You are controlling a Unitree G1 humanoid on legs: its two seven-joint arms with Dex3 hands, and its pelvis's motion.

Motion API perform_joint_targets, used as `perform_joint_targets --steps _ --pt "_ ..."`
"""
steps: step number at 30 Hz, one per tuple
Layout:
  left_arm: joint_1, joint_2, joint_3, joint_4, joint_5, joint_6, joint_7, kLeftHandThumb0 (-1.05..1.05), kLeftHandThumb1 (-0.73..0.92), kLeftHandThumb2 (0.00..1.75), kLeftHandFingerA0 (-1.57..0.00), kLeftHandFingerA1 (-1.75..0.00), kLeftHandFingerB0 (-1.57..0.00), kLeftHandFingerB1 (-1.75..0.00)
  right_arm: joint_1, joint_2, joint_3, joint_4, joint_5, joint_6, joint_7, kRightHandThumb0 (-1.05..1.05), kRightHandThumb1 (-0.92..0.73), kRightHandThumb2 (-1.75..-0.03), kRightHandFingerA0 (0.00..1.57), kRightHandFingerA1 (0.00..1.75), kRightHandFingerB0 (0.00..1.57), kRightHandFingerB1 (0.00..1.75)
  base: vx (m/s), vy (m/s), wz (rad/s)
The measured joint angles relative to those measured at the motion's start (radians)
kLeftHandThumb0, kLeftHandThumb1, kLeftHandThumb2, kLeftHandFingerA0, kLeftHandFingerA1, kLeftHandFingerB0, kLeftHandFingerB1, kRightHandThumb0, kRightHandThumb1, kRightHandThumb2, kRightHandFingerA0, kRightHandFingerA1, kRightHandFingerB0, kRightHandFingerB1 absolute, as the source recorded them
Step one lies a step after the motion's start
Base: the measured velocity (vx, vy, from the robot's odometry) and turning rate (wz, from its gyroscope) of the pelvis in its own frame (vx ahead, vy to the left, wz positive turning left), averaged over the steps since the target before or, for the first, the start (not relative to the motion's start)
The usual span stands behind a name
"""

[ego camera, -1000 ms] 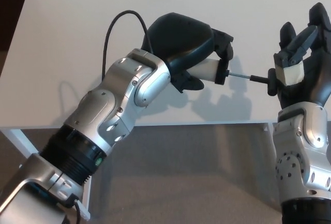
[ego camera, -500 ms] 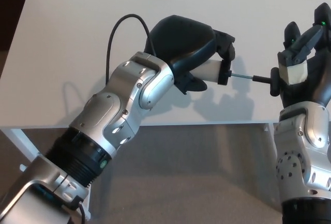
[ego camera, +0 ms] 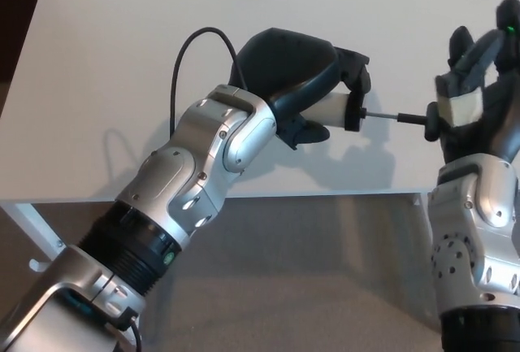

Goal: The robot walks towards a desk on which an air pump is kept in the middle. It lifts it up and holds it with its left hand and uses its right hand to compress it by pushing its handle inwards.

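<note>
Both arms have shifted slightly, carrying the air pump (ego camera: 331, 110), a white barrel with black end cap and thin exposed rod, above the white counter (ego camera: 97, 84): left hand (ego camera: 288, 71) grips the barrel, right hand (ego camera: 479, 112) clasps its black handle (ego camera: 431, 122)

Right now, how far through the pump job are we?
Done: the air pump is off the desk, gripped in the left hand. In hand: the right hand has its fingers on the handle. Left: the compression itself, since the thin rod shows bare between handle and pump body, so the handle isn't pushed in.
</note>
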Motion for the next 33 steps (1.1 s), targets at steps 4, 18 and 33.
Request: perform_joint_targets --steps 4,18,33 --pt "0.0 0.007 0.002 0.002 -0.015 -0.005 -0.01 -0.29 0.74 0.6 -0.83 -0.61 -0.62 -0.48 0.0 -0.023 0.025 0.009 -0.026 -0.001 0.013 -0.73 -0.87 -0.66 0.23 0.32 0.21 0.29 0.0 0.0 0.0" --pt "0.0 0.016 0.043 0.045 -0.087 -0.1 0.027 -0.15 0.62 0.58 -0.78 -0.63 -0.67 -0.49 -0.019 0.008 0.027 0.006 -0.074 -0.068 -0.017 -0.61 -0.64 -1.04 0.37 0.55 0.17 0.45 0.0 0.0 0.0" --pt "-0.022 0.034 0.058 0.073 -0.12 -0.154 0.046 -0.15 0.7 0.61 -0.74 -1.44 -0.66 -1.07 -0.042 -0.028 0.059 0.023 -0.158 -0.09 -0.058 -0.71 -0.91 -0.68 0.36 0.34 0.32 0.31 0.0 0.0 0.0"
